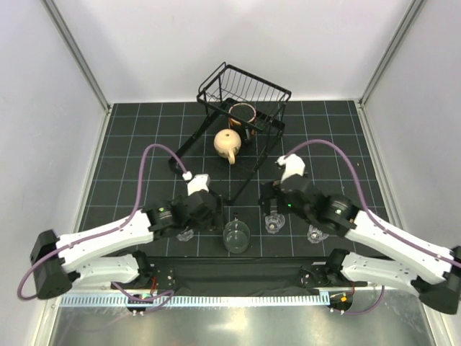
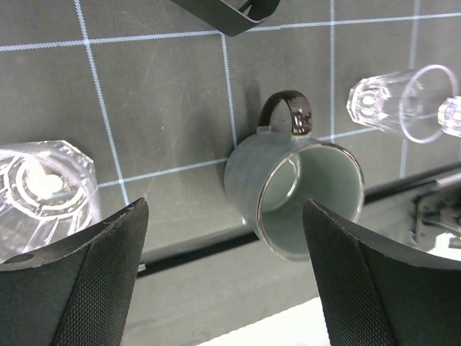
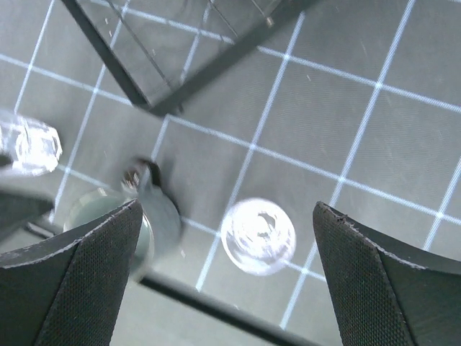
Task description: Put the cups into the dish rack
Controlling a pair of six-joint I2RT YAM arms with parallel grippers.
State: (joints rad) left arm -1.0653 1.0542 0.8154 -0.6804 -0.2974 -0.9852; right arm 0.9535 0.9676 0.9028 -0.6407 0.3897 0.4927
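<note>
The black wire dish rack point(image 1: 245, 90) stands at the back centre. A brown-rimmed cup point(image 1: 242, 113) sits in its basket and a beige teapot point(image 1: 227, 143) rests on its lower frame. A grey mug point(image 1: 236, 236) stands near the front edge, with clear glass tumblers to its left point(image 1: 185, 234) and right point(image 1: 274, 223), and a third further right point(image 1: 317, 233). My left gripper point(image 1: 215, 216) is open and empty, with the grey mug point(image 2: 288, 194) just ahead of its fingers. My right gripper point(image 1: 271, 202) is open and empty above a tumbler point(image 3: 258, 236).
The rack's lower frame corner point(image 2: 230, 14) lies just beyond the grey mug, and shows in the right wrist view point(image 3: 180, 79). A black strip point(image 1: 230, 270) runs along the mat's near edge. White walls close in the left, right and back sides.
</note>
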